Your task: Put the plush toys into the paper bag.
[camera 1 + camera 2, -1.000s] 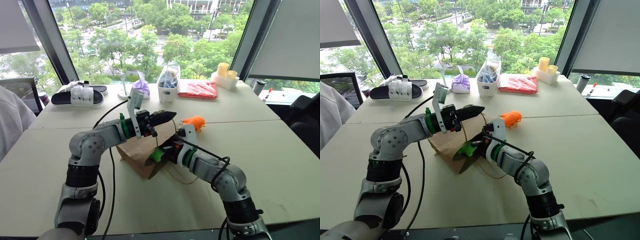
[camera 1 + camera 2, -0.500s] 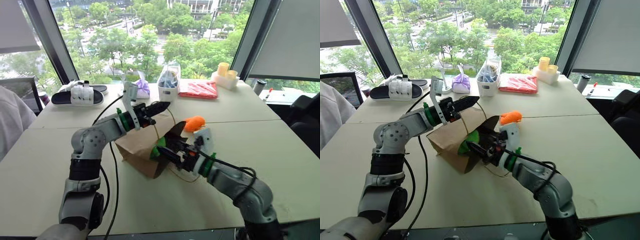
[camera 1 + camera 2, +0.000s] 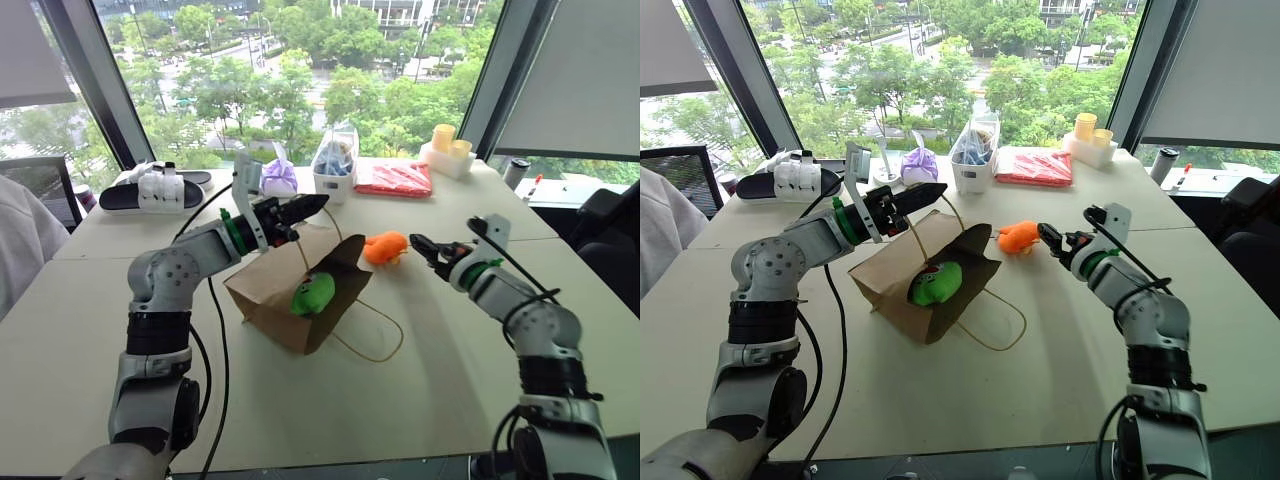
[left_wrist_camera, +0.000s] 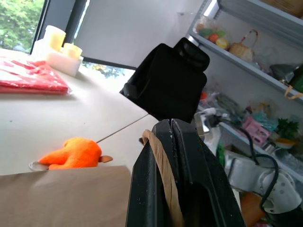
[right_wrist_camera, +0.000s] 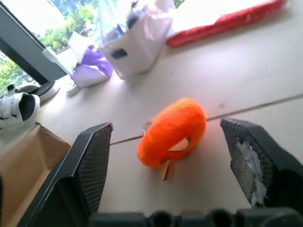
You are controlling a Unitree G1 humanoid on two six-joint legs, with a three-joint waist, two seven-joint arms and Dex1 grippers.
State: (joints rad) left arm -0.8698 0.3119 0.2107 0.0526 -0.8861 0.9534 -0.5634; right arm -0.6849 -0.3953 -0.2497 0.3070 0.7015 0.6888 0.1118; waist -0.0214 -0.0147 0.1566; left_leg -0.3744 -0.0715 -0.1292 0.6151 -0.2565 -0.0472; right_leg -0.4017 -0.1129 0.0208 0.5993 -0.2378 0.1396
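The brown paper bag [image 3: 268, 292] lies on its side on the table, mouth toward the right. My left gripper [image 3: 306, 207] is shut on one twine handle [image 4: 162, 163] and holds the upper lip of the mouth up. The green plush toy [image 3: 313, 293] lies just inside the mouth. The orange plush toy [image 3: 385, 246] sits on the table behind and to the right of the bag. My right gripper [image 3: 424, 246] stands open just right of the orange toy [image 5: 173, 130], pointing at it, its fingers [image 5: 92, 161] wide to either side and apart from it.
Along the window edge stand black-and-white slippers [image 3: 150, 188], a purple pouch [image 3: 279, 176], a clear bag of blue items [image 3: 337, 164], a red packet [image 3: 396, 180] and yellow cups [image 3: 447, 148]. A person's sleeve [image 3: 20, 240] shows at far left, a black chair [image 3: 606, 225] at far right.
My right gripper let go of the green toy inside the bag's mouth, drew out, swung right and opened beside the orange toy. The left gripper kept its hold on the handle.
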